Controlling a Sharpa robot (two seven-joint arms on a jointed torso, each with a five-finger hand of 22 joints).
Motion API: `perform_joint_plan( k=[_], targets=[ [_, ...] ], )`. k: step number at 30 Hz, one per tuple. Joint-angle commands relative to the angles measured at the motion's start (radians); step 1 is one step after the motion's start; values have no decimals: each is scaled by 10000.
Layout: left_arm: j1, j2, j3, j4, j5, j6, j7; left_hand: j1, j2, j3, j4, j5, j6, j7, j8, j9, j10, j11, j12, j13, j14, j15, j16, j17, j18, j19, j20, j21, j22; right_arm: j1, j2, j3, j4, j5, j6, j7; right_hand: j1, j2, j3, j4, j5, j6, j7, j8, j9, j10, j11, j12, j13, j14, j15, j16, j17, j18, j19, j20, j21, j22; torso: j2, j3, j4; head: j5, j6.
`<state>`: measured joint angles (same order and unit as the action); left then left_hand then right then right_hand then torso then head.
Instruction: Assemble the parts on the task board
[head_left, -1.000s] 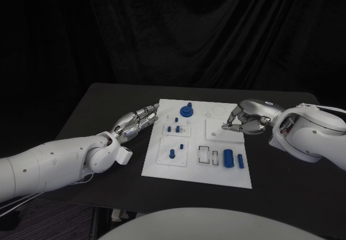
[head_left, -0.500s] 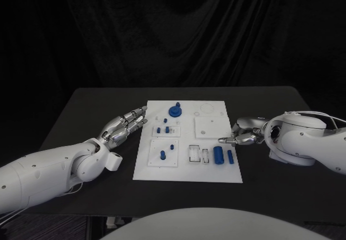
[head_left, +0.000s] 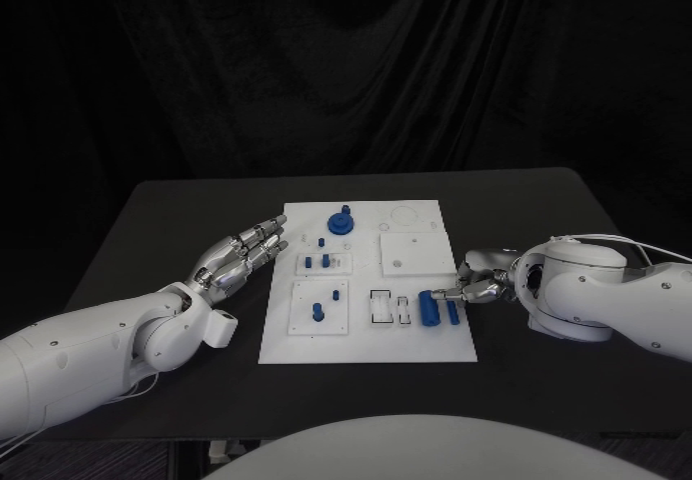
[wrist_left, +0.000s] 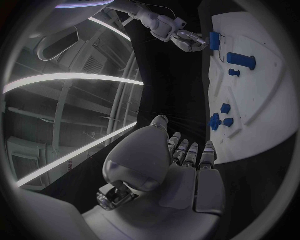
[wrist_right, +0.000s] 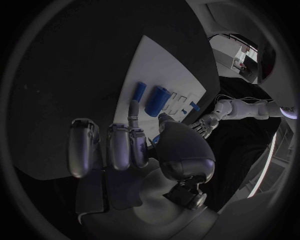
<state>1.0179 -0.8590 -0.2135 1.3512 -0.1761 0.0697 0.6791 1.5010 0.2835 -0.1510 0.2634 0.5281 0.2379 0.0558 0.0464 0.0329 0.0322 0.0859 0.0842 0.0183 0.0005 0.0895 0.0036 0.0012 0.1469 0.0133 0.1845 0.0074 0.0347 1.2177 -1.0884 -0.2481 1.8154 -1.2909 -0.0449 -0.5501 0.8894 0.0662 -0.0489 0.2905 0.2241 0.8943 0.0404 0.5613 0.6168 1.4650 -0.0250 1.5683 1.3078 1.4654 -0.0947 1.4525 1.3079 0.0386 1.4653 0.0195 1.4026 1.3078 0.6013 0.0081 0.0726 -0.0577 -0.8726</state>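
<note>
- Since a second ago the right hand has come down from the board's upper right square to its lower right edge, fingers curled by the two blue cylinders; whether it grips the thin blue cylinder I cannot tell.
- Just left lies the thick blue cylinder, beside empty rectangular slots.
- Farther up the white task board, small blue pegs stand on raised white plates, a blue knob above them.
- Left hand hovers off the board's left edge, fingers straight and apart, holding nothing.
</note>
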Motion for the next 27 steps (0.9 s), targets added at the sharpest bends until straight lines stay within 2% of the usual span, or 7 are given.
perform_joint_plan(
  k=[1, 7, 16, 27],
  targets=[
    [-21, 20, 9, 10, 14, 144, 785, 107, -20, 60, -9, 64, -18, 56, 18, 9, -23, 5, 31, 6, -5, 58, -36, -12, 191, 24, 70, 52, 15, -60, 8, 3, 42, 102, -416, -150, 42, 72, -64, 7, 12, -48, 21, -7, -8, 1058, -35, 25, 2630, 772, -33, -8, 878, -38, 662, -90, -11, 2178, -3, 5, -2, -5, 0],
    [-27, 25, 9, -3, 14, 184, 731, 116, -19, 71, -17, 72, -10, 74, 21, 10, -23, 4, 31, 6, -5, 64, -36, -12, 193, 26, 75, 54, 18, -96, 38, 3, 92, 122, -672, -10, 146, 92, -87, 2, 46, -23, 4, -4, -15, 1058, -51, 25, 2630, 774, -21, 13, 897, -45, 664, -82, 33, 2186, -4, 2, 10, 1, 0],
    [-49, 34, 9, -41, 14, 268, 620, 134, -16, 94, -35, 83, -5, 102, 24, 11, -24, 11, 31, 6, -5, 73, -36, -12, 197, 29, 88, 56, 22, -135, 109, 3, 171, 129, -787, 23, 284, 127, -165, 13, 56, 80, -24, 44, -9, 1058, -72, 25, 2630, 795, -35, 109, 1006, -66, 682, -86, 168, 2215, -3, -3, 7, 64, 0],
    [-127, 25, 9, -53, 13, 353, 507, 204, -9, 193, -118, 122, -1, 179, 28, 11, -31, 43, 21, 4, -5, 107, -36, -12, 208, 35, 133, 59, 27, -244, 358, 3, 62, 130, -597, -19, 329, 156, -269, 21, -29, 37, -17, 11, -30, 1058, -71, 25, 2630, 769, -40, 36, 873, -39, 640, -89, 66, 2179, -3, -2, 7, 104, 0]
  ],
)
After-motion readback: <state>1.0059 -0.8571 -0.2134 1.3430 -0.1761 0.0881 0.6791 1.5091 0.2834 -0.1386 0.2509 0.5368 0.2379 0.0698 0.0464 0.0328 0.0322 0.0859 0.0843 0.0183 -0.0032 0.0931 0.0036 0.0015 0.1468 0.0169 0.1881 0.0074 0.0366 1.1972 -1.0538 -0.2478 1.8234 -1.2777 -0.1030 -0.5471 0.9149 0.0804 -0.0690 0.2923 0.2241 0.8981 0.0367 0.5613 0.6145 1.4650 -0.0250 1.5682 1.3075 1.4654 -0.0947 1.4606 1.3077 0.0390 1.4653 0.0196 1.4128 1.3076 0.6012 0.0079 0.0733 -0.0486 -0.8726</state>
